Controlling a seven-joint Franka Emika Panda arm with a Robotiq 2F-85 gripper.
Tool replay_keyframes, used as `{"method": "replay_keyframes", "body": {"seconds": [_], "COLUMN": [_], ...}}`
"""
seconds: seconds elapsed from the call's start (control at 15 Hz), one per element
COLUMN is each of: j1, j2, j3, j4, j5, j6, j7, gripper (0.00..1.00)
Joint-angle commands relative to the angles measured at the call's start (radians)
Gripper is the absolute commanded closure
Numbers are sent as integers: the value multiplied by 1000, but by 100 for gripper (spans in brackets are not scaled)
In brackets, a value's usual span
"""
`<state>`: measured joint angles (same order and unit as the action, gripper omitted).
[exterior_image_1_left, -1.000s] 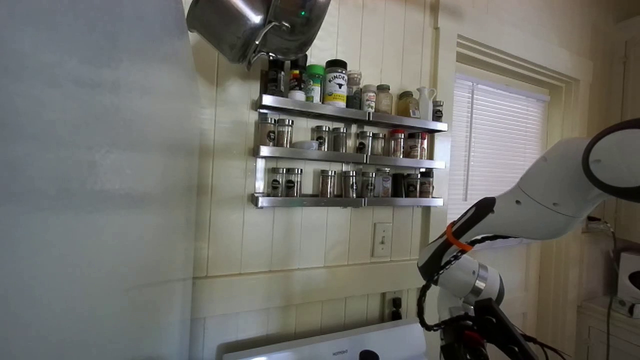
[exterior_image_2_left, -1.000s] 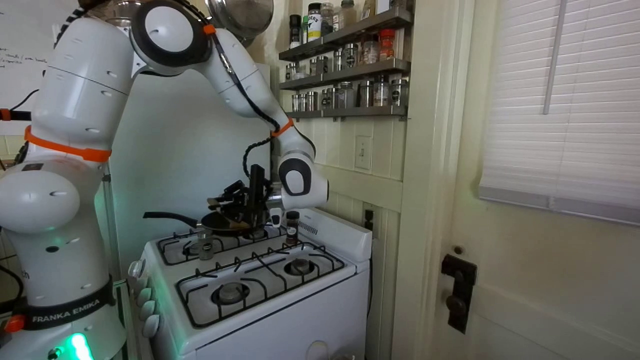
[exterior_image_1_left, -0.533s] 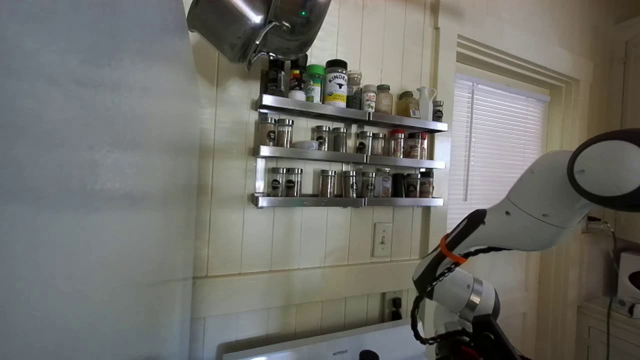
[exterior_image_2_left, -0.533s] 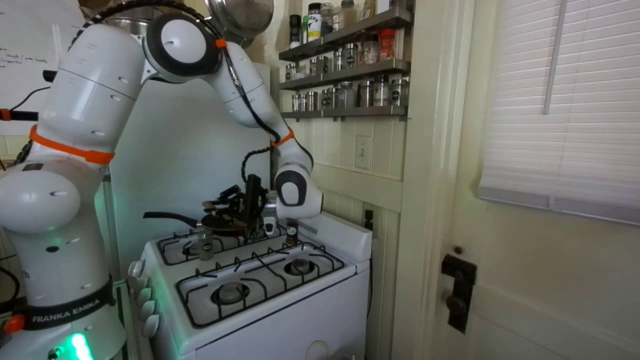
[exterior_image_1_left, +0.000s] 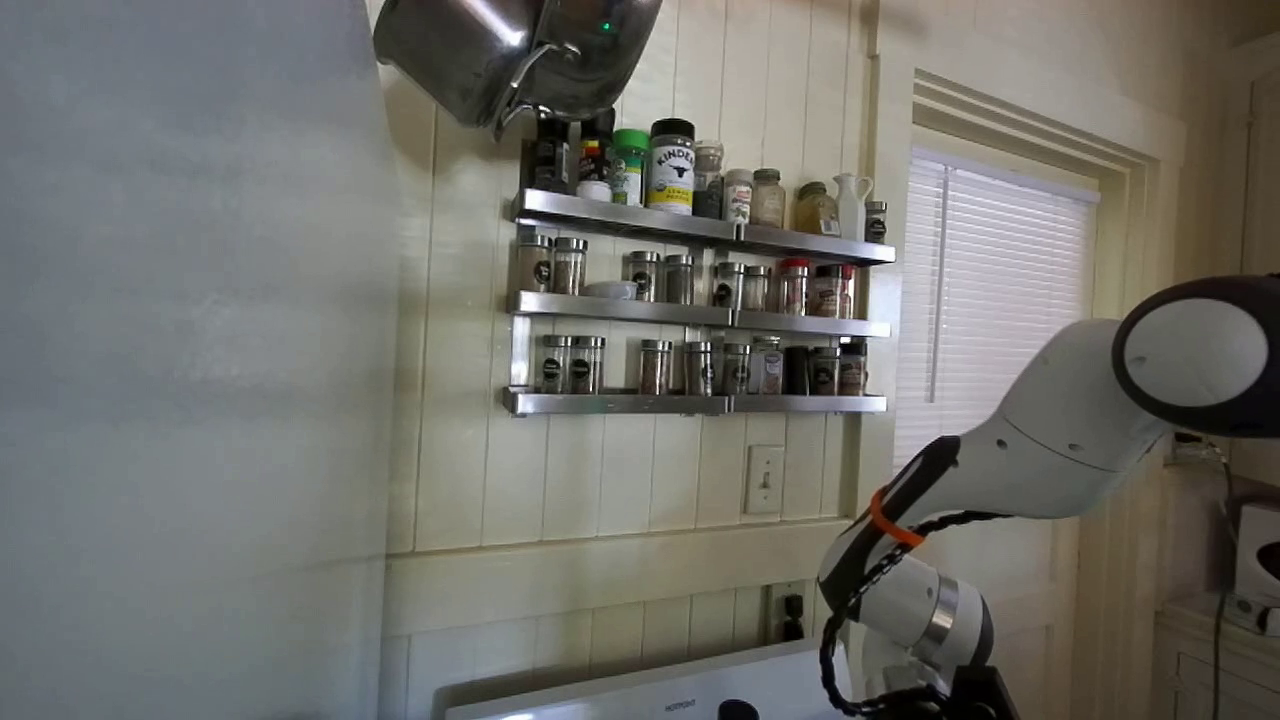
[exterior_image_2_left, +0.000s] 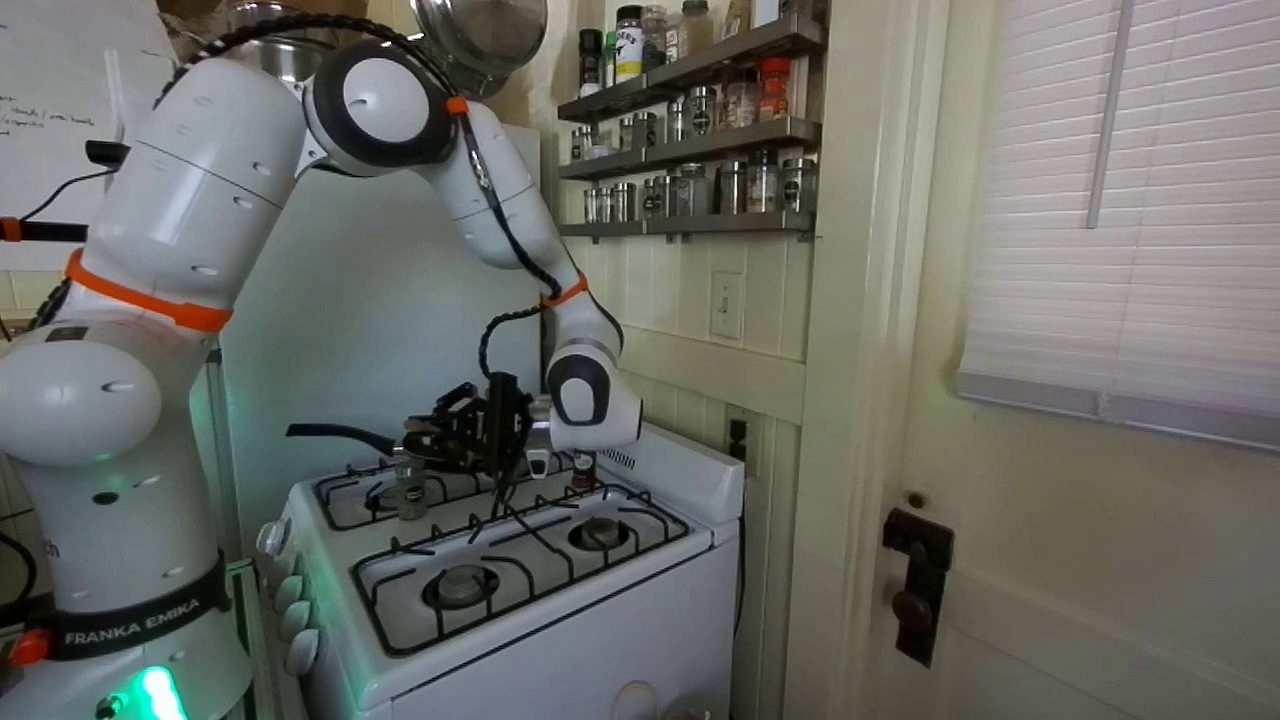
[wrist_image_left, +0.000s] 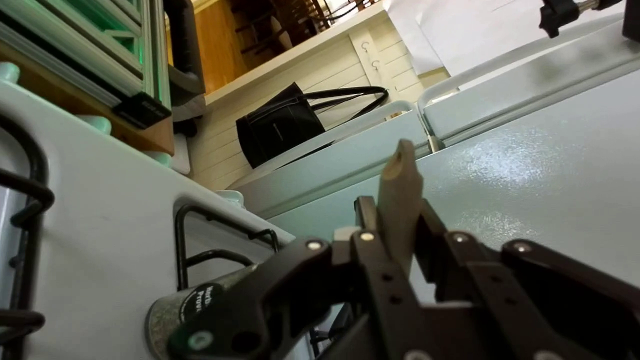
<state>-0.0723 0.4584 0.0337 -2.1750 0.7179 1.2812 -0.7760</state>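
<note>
Room: was a kitchen, homelike in its fittings.
Stove (exterior_image_2_left: 560, 620): was white, with black grates (wrist_image_left: 25, 265), gas burners (exterior_image_2_left: 463, 587) and a row of knobs (exterior_image_2_left: 302, 652); its back panel (exterior_image_1_left: 790, 680) read HOTPOINT.
Pan (exterior_image_2_left: 350, 434): was black, long-handled, and sat on the stove.
Spice shelves (exterior_image_1_left: 620, 403): ran in three metal tiers along a cream boarded wall (exterior_image_1_left: 575, 480), lined with lidded jars (exterior_image_1_left: 655, 368).
Pots (exterior_image_1_left: 580, 70): were of shiny metal, tilted, near the top tier.
Herb jar (wrist_image_left: 192, 302): was marked "Herb" and stood on the stove.
Light switch (exterior_image_1_left: 765, 480): was set below the shelves.
Door (exterior_image_2_left: 1050, 560): had a dark knob plate (exterior_image_2_left: 917, 585) and a blind (exterior_image_2_left: 1120, 230).
Handbag (wrist_image_left: 282, 127): was black, with looped straps.
</note>
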Motion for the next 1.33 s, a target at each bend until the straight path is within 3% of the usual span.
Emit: {"method": "replay_keyframes", "body": {"seconds": [0.0, 0.73, 1.27], "j1": [3, 16, -20], "j2": [18, 27, -7], "j3": [2, 34, 23], "j4": [14, 78, 21], "j5": [-9, -12, 1], "j6": [44, 162, 89], "j7": [-77, -266, -400], "gripper": [95, 95, 95]}}
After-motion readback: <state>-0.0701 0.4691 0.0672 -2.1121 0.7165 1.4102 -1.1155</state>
